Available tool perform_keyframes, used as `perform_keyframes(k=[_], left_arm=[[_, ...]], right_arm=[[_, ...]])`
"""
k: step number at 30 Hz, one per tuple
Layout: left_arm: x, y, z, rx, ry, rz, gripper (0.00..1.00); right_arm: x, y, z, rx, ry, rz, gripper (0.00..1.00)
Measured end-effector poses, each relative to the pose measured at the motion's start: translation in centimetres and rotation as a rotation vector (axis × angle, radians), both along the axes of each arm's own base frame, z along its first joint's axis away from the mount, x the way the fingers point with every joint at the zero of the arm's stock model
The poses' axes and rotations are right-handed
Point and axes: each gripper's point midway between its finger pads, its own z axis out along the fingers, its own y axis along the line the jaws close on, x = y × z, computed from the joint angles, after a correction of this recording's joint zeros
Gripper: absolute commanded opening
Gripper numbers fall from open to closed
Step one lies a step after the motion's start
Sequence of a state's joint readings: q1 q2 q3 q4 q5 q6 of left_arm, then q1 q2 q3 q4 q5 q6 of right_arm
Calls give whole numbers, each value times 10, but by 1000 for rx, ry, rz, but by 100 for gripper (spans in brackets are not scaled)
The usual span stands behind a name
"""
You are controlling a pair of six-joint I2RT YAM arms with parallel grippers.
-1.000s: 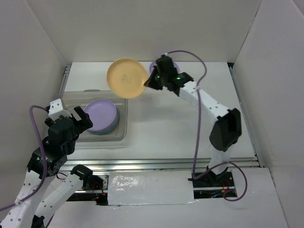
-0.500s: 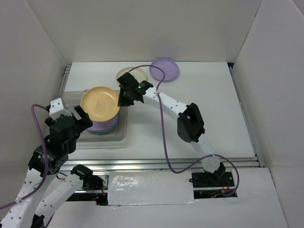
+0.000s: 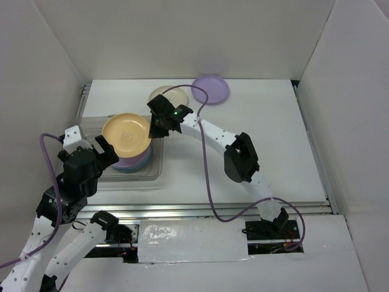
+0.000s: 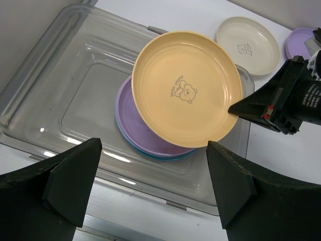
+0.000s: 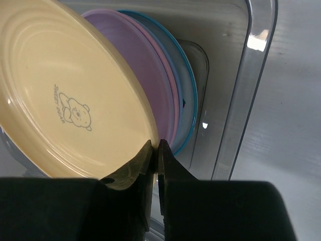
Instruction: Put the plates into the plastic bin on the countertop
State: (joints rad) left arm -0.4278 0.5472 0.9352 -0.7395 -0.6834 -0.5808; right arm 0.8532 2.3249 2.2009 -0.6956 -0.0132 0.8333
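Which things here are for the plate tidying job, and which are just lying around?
For the job: orange plate, right gripper pinching its rim, bin, plate stack in the bin, cream plate, far lilac plate.
Just lying about: purple cable, silver tape.

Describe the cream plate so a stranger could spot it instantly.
Start at the clear plastic bin on the left. Just beyond its far right corner, flat on the countertop, lies the cream plate. Unlike the lilac plate beside it, it is pale cream with a small bear print.
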Motion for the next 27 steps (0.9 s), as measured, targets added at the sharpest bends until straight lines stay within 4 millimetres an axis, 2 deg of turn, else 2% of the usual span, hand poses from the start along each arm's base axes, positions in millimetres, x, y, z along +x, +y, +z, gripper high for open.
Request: perform_keyframes(k=[3,4,5,6,9,12,15,18,21,24,26,27], left_arm=[[0,0,0,0,0,0,99],[0,0,0,-1,0,0,99],[0,0,0,0,-1,0,99],[0,0,0,-1,-1,0,99],[0,0,0,-1,-1,0,99],[0,0,0,-1,-1,-1,99],[0,0,0,-1,-2,-1,99],[-1,0,1,-3,-5,-1,99],[-1,1,1,-4,-7,0,99],[-1,0,1,-4,-7,-1,99],[-1,0,1,-4,-5,-4,99],[0,-1,0,-4,-2,-8,99]], right_arm=[[-3,3,-3,1,10,2,31],[-4,4,-4,2,11,2,44],[-5,5,-3,5,13,1,52],[-5,6,-3,6,9,5,75],[-6,8,-2,8,2,8,100],[-7,8,-1,3,-13,6,100],[-13,-7,4,-17,-22,-12,100],[-20,-35,25,-23,-64,-41,100],[-18,-73,59,21,-120,-96,100],[14,-125,92,86,-187,-213,100],[40,-158,96,96,-213,-302,100],[53,-175,90,92,-215,-344,100]])
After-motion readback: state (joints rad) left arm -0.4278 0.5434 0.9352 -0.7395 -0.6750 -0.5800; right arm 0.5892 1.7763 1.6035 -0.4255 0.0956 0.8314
